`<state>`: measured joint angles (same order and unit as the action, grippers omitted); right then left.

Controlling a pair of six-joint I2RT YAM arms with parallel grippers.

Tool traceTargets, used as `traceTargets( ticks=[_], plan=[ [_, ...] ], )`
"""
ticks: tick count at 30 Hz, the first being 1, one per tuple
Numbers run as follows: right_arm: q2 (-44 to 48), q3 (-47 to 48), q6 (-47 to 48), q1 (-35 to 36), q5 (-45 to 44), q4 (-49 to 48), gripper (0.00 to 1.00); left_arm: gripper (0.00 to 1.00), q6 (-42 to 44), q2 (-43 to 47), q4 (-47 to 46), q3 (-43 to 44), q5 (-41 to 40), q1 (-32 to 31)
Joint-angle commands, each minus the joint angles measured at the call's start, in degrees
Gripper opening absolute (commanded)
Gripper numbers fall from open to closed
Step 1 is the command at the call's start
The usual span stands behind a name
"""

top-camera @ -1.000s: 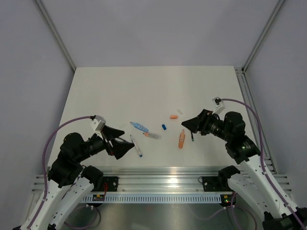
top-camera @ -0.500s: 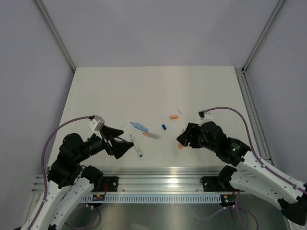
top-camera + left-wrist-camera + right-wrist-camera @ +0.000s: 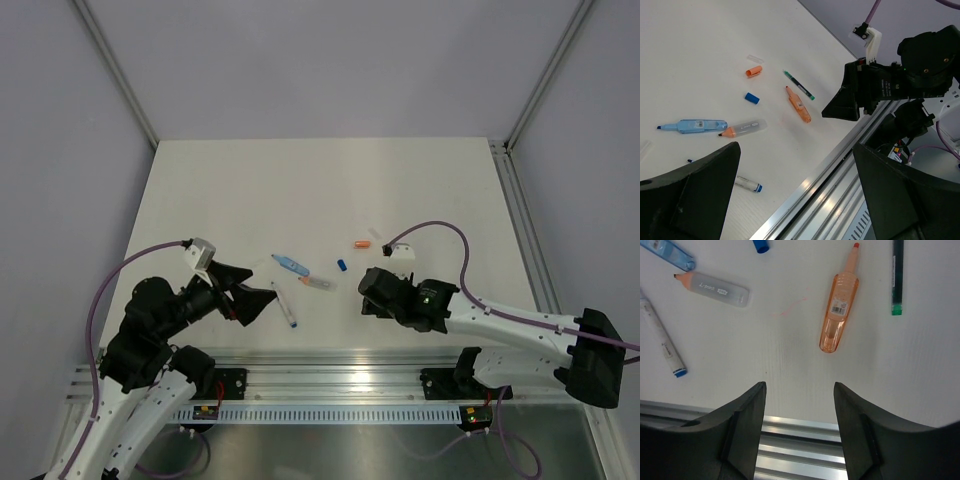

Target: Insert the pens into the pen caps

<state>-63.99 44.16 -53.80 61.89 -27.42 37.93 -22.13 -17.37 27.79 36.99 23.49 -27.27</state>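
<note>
Pens and pen caps lie scattered on the white table (image 3: 300, 190). My right gripper (image 3: 799, 389) (image 3: 372, 295) hangs open and empty just short of the orange pen (image 3: 839, 317), which it hides from the top camera. A dark green-ended pen (image 3: 897, 277) lies to that pen's right. Left of it are a grey orange-tipped pen (image 3: 316, 283), a light blue pen (image 3: 291, 264) and a white blue-ended pen (image 3: 286, 306). A blue cap (image 3: 341, 265), an orange cap (image 3: 361, 243) and a clear cap (image 3: 376, 233) lie beyond. My left gripper (image 3: 796, 148) (image 3: 252, 300) is wide open, above the table beside the white pen.
An aluminium rail (image 3: 340, 365) runs along the table's near edge, right below both grippers. Grey walls close in the table at the back and sides. The right arm's cable (image 3: 440, 228) loops above the table by the clear cap.
My right arm has swung left and low, from beside the orange pen to directly above it, covering it in the top view. The left arm has barely moved.
</note>
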Motion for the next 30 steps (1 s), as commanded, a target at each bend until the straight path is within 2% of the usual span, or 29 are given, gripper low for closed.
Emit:
traceTargets(
  ticks=[1, 8, 16, 30],
  plan=[
    [-2.98, 1.28, -3.76, 0.43, -6.67, 0.03, 0.61, 0.99, -0.37, -0.39, -0.98, 0.10, -0.63, 0.37],
    [-12.38, 1.28, -3.77, -2.55, -6.60, -6.44, 0.57, 0.99, -0.37, -0.13, -1.16, 0.01, -0.11, 0.46],
    [-15.64, -1.00, -1.66, -6.43, -4.58, -12.00, 0.55, 0.99, -0.37, -0.65, -1.42, -0.08, 0.60, 0.46],
    [-22.06, -3.56, -4.30, -6.60, -4.93, -13.41, 0.48, 0.99, -0.46, -1.79, -1.60, -0.25, 1.04, 0.81]
  ],
)
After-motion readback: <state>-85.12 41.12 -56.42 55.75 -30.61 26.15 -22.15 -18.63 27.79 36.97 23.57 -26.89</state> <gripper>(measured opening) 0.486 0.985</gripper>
